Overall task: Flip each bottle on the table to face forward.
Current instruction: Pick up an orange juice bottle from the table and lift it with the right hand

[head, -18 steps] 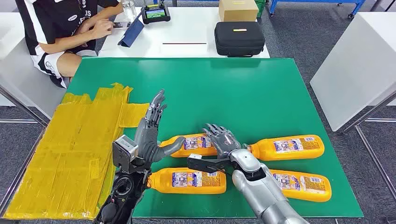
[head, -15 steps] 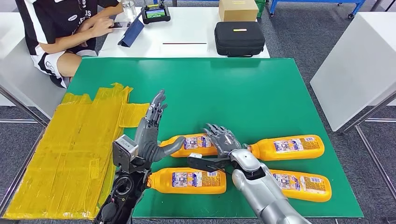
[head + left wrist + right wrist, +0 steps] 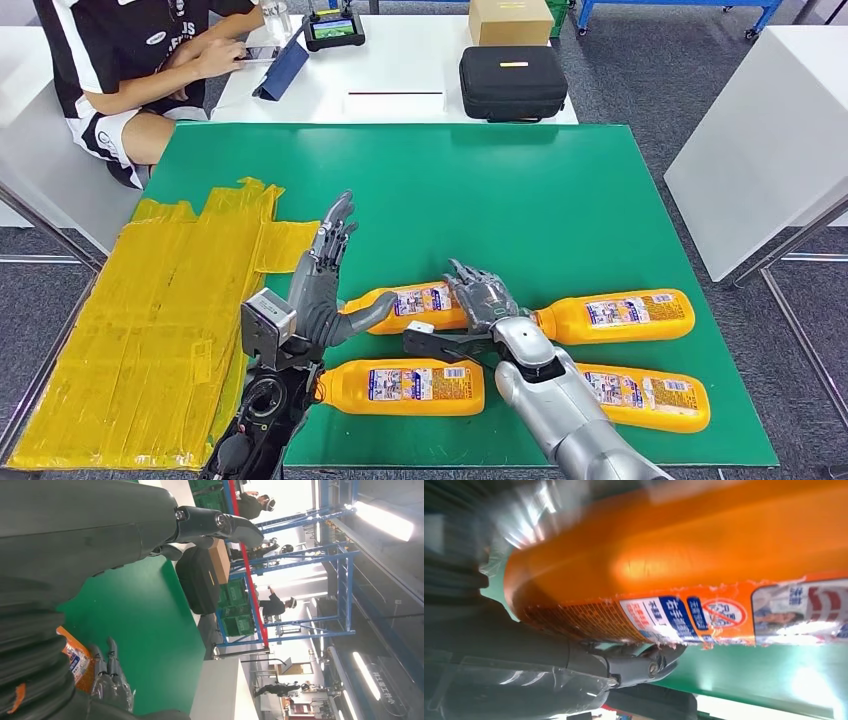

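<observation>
Four orange bottles lie on their sides in the lower middle of the head view, on a green table [image 3: 520, 190]. The right hand [image 3: 483, 301] grips the upper-left bottle [image 3: 405, 305] at its base end, fingers over the top and thumb below; the right wrist view shows that bottle [image 3: 704, 570] still on the green surface, its label close to the lens. The left hand [image 3: 325, 280] stands beside the bottle's neck with fingers pointing up and apart, thumb well above the neck, holding nothing. The upper-right bottle [image 3: 615, 315], lower-left bottle [image 3: 405, 387] and lower-right bottle [image 3: 645, 396] rest flat, labels up. Yellow tape [image 3: 150, 330] covers the table's left edge. Beyond, in the upper frame, a white table [image 3: 400, 70] carries a black case [image 3: 512, 82] and a cardboard box [image 3: 509, 21]; a seated person [image 3: 130, 60] occupies the upper left.
</observation>
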You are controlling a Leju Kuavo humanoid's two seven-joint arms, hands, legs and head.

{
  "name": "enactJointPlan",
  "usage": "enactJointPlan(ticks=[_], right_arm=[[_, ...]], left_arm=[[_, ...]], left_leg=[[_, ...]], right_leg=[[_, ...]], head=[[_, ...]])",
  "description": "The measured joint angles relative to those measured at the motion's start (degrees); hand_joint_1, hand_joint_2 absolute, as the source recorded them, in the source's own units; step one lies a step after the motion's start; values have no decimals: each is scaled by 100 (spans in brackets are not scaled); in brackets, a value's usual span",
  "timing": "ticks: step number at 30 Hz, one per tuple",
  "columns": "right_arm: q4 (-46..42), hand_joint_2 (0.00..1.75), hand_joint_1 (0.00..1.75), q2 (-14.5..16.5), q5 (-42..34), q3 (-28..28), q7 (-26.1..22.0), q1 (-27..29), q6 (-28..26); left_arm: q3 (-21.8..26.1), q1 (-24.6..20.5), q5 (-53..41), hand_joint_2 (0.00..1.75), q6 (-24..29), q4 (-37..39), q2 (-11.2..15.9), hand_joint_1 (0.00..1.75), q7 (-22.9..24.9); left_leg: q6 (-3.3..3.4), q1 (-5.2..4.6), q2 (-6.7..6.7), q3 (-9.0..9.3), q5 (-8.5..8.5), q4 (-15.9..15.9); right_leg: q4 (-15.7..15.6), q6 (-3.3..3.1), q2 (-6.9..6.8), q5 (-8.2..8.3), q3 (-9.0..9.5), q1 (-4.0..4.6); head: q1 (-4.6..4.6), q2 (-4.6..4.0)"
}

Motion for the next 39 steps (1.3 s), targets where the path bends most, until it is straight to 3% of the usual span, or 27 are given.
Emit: enactJointPlan(ticks=[2, 5, 17, 23, 31, 36, 39], right_arm=[[5, 175, 167, 3, 16, 0, 27, -3, -61], [-42, 175, 175, 5, 26, -14, 68, 40, -239], [-1154, 175, 175, -26, -543, -474, -105, 558, -1034], [-1808, 175, 175, 3, -1477, -842, -630, 845, -1628], [-2201, 175, 175, 26, -1741, -1079, -782, 1000, -1732], [-2547, 175, 175, 113, -3280, -1306, -1431, 1175, -2201], [-2768, 175, 175, 163, -4179, -1485, -1656, 1292, -2156]], left_arm=[[0, 0, 0, 175, 0, 0, 0, 0, -1], [0, 0, 0, 175, 1, 0, 0, 0, -1], [-47, -15, -4, 175, 37, 92, 0, 0, -27], [-78, -16, -4, 175, 165, 124, 0, 0, -61], [-103, -16, -4, 175, 189, 125, 0, 0, -65], [-137, -12, -4, 175, 284, 125, 2, 0, -52], [-141, 0, -3, 175, 345, 112, 7, 0, -39]], left_leg=[[0, 0, 0, 1, 0, 0], [0, 0, 0, 0, 0, 0], [0, -1, 0, -2, 0, 0], [0, -1, 1, -3, -1, 0], [0, 0, 0, -3, -1, 0], [0, 0, 0, -4, -1, 0], [1, 0, 1, -4, -1, 0]], right_leg=[[0, 0, 0, 0, 0, 0], [0, 0, 0, 0, 0, 0], [0, 0, 0, 0, -4, 0], [0, 0, 0, 0, -4, 0], [0, 0, 0, 0, -4, 0], [0, 0, 0, 0, -4, 0], [0, 0, 0, 0, -4, 0]], head=[[-1, 0], [-1, 0], [0, 0], [-1, 0], [-1, 0], [-2, 0], [-1, 0]])
